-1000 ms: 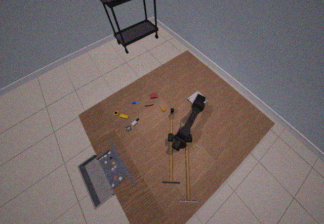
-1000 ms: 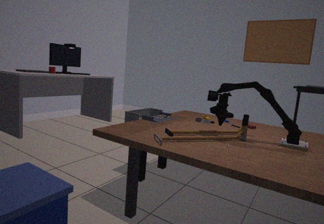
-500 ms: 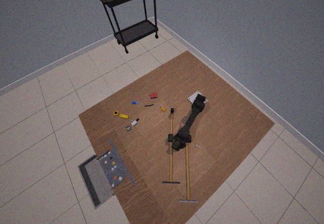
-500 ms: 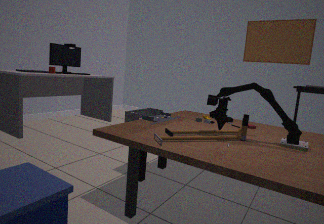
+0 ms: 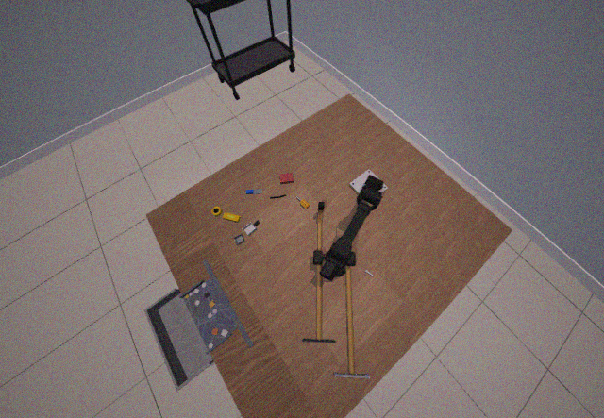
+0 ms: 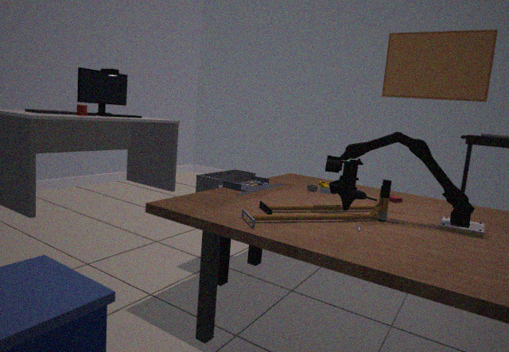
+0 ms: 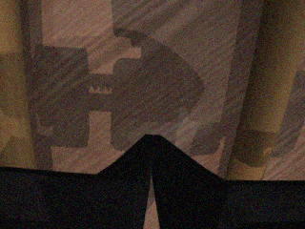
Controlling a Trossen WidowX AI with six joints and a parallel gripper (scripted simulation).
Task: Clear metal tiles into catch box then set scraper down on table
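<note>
My gripper [image 5: 334,258] [image 6: 347,207] [image 7: 152,142] is shut and empty, pointing down, low above the table between two wooden handles. The dark-headed tool [image 5: 319,306] has a black block at its near end; its handle is right in the wrist view [image 7: 276,86]. The light-headed tool [image 5: 349,326] lies beside it; its handle is left in the wrist view [image 7: 7,91], its near end hidden in the top view. Which is the long scraper is unclear. Several tiles, including an orange one [image 5: 214,331] and a white one [image 5: 224,333], lie on the steel plate [image 5: 226,314]. The catch box [image 5: 168,345] [image 6: 205,182] adjoins its far end.
A bolt [image 5: 369,273] [image 6: 359,227] lies near the light-headed tool. A yellow screwdriver [image 5: 304,204], a red block [image 5: 286,177], a black pen-like item [image 5: 277,196], a blue-handled item [image 5: 250,192], yellow items [image 5: 231,217] and a white item [image 5: 250,228] lie across the table.
</note>
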